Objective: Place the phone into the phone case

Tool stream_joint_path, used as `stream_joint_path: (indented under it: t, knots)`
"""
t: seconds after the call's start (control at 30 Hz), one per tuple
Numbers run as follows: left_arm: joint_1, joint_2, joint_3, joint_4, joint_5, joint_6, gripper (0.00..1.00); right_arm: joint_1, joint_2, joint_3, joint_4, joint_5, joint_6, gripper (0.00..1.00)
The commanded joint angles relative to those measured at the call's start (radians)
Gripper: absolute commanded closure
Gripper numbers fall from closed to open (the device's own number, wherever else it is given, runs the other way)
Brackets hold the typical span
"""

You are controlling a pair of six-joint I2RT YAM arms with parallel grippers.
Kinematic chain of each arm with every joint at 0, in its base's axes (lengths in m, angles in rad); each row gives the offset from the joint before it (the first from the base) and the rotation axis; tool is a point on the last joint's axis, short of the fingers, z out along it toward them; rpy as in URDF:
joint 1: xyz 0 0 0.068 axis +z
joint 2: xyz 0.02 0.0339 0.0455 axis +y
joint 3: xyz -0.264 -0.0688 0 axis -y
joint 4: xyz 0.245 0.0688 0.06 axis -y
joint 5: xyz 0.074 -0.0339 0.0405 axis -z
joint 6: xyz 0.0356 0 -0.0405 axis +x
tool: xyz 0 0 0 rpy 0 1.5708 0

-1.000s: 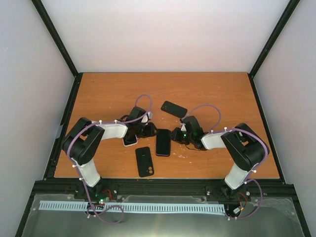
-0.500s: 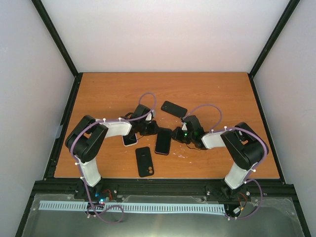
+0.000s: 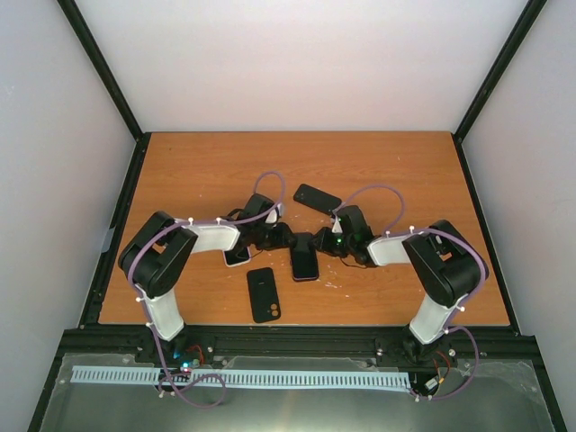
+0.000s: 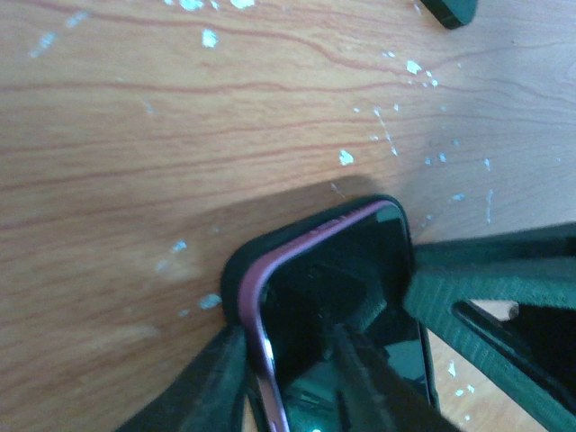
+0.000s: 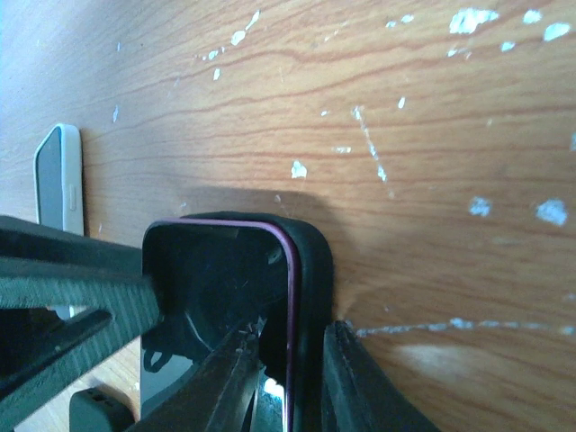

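Observation:
A dark phone [image 3: 304,259] with a purple rim lies mid-table, seated in a black case that shows as a thick lip round its corner. In the left wrist view my left gripper [image 4: 288,346] is part open astride the left edge of the phone [image 4: 342,288] and case [image 4: 236,279], one finger outside and one on the screen. In the right wrist view my right gripper [image 5: 292,337] is part open astride the opposite edge of the phone [image 5: 216,279] and case [image 5: 315,261]. From above, the left gripper [image 3: 286,239] and right gripper [image 3: 320,245] meet at the phone's far end.
A second black case [image 3: 263,294] with camera holes lies near the front edge. A black phone or case [image 3: 317,198] lies behind the right gripper. A white phone [image 3: 237,256] lies under the left arm and shows in the right wrist view [image 5: 58,180].
My left gripper has moved slightly right at the phone's far end. The phone has shifted slightly right and turned. The right gripper has stayed on it.

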Motion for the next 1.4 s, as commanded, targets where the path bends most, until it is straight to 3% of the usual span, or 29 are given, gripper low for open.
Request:
stream_joint_path:
  t: [0.0,0.13,0.47,0.63,0.9,1.37]
  knots:
    - [-0.056,-0.056,-0.005,0.003,0.097,-0.017,0.62,-0.012,0.005,0.017,-0.010,-0.022,-0.033,0.79]
    - [-0.053,-0.110,-0.042,-0.017,0.045,-0.022,0.60,-0.014,-0.051,-0.020,-0.048,-0.033,-0.029,0.75]
    - [-0.053,-0.128,-0.116,-0.002,0.079,-0.033,0.60,-0.013,-0.136,-0.148,-0.048,-0.053,-0.004,0.59]
    - [-0.055,-0.127,-0.123,0.030,0.135,-0.031,0.65,-0.003,-0.102,-0.170,0.018,-0.100,0.032,0.58]
    - [-0.067,-0.090,-0.154,0.133,0.200,-0.085,0.87,0.003,-0.055,-0.178,0.185,-0.197,0.128,0.58]
    - [-0.069,-0.124,-0.176,0.112,0.192,-0.074,0.84,0.015,-0.152,-0.227,0.297,-0.261,0.239,0.59]
